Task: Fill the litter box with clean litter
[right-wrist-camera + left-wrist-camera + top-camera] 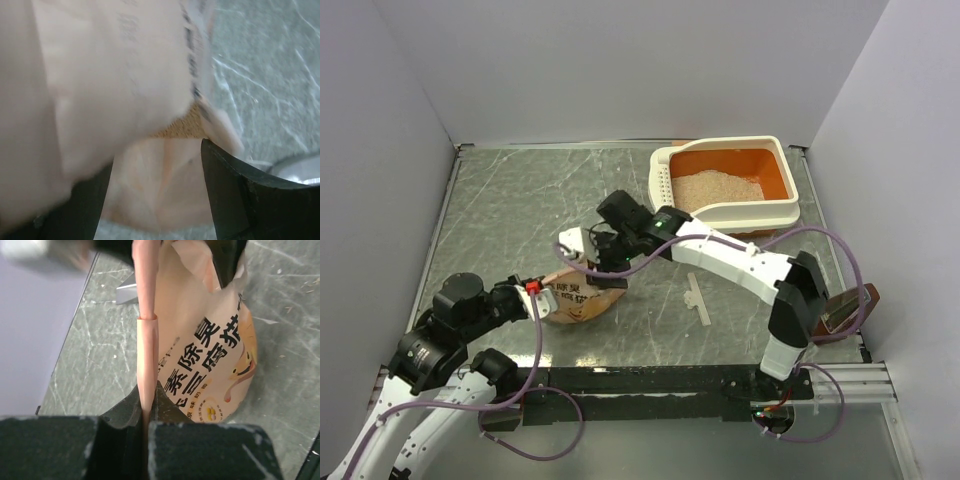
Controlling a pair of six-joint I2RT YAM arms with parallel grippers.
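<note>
- Litter box (750, 213): back right of the table (510, 200), well apart from the left gripper.
- Left gripper (147, 412) pinches the printed bag's (210, 355) edge.
- Right gripper (156, 160) spread at the bag's mouth.
- Clean litter (718, 186) heaped in the box.

Matt plastic bag (200, 340), plastic litter box (750, 212)

My 2 arms: white shells, black rounded joint housings.
Left arm (460, 305): red tag (532, 288) by wrist, purple cable (537, 345) running down to base.
Right arm (730, 255): small green light (660, 225) on black wrist block, purple cable (857, 262) curving past elbow.
Left gripper (147, 407): black fingers (210, 450), grainy matte surface.
Right gripper (156, 157): black fingers (240, 200), smoother, sharp-edged.
</note>
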